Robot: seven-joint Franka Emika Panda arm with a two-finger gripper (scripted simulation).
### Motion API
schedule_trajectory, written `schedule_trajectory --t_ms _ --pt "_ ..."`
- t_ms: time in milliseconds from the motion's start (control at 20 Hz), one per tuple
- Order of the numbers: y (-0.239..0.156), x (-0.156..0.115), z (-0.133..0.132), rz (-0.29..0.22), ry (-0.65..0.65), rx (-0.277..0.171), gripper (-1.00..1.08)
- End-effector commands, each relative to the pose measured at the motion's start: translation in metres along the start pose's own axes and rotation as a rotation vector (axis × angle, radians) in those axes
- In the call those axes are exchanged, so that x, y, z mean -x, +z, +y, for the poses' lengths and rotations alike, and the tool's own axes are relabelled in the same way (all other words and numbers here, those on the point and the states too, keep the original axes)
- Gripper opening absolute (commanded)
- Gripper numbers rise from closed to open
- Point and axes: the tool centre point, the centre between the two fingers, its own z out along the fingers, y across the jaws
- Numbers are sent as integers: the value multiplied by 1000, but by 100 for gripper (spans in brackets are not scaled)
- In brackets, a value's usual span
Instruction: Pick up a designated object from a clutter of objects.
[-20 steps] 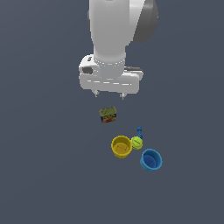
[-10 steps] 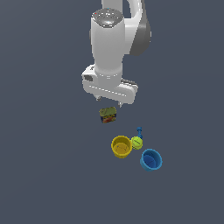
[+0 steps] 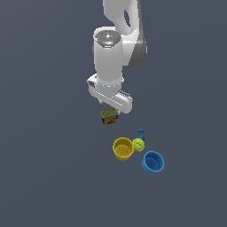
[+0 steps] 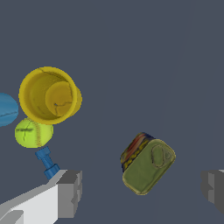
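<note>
**Q:** Under the arm, where's the printed box (image 4: 148, 164) sitting compared to the gripper (image 4: 142, 192)?

**A:** Wrist view has it right between the two fingers (image 4: 70, 192), olive-green top facing the camera, turned at an angle to them. The fingers are spread wide apart with clear gaps on both sides, so nothing is touching it. In the exterior view the box (image 3: 109, 116) peeks out just below the gripper (image 3: 111, 106), partly hidden by it.

**Q:** How high above it?

**A:** Hard to say, honestly; looks close, but neither view shows it.

**Q:** And the other stuff?

**A:** Off to one side, well apart from the box: yellow cup (image 3: 123, 148), yellow-green ball (image 3: 138, 144) right beside it, tiny blue item (image 3: 141, 132) by the ball, blue cup (image 3: 153, 162) nearby.
</note>
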Motion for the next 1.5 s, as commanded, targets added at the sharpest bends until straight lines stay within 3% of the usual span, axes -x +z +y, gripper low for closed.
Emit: schedule_trajectory --t_ms 0,900,1450 --pt "11 4 4 2 69 -3 100" --pt "82 37 34 10 537 -21 100" --pt "101 50 45 12 680 -27 100"
